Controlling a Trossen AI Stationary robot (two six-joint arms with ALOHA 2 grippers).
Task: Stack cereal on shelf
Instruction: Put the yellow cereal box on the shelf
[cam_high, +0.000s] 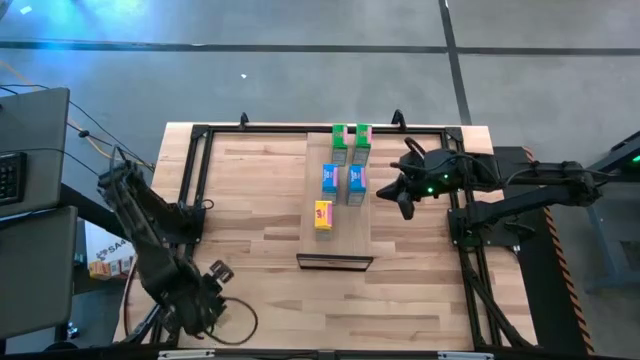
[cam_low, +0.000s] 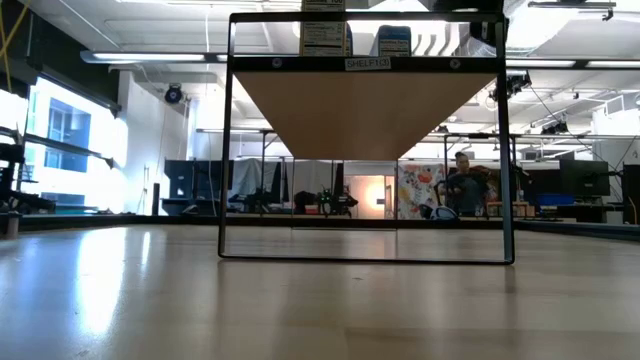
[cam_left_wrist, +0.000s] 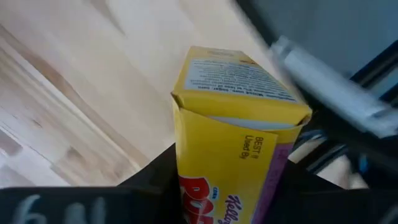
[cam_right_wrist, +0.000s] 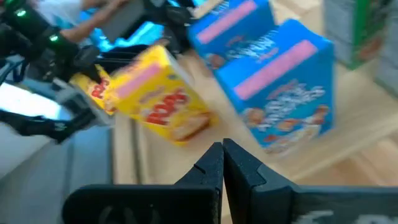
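Gripping a yellow box (cam_left_wrist: 233, 143) in my left gripper (cam_high: 205, 300), I have it at the table's near left corner, its long axis running out from the fingers, top flap toward the gripper. My right gripper (cam_right_wrist: 222, 163), fingers pressed together on nothing, sits just right of the shelf (cam_high: 340, 245). There, two green boxes (cam_high: 350, 143), two blue (cam_high: 343, 181) and one yellow (cam_high: 323, 214) stand upright in rows.

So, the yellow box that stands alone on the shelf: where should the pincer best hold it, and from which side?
Probably across its two broad faces, near the top, coming from above. The yellow box stands upright with free space left, right and in front; only the blue boxes stand close behind it. The right pincer is nearest.
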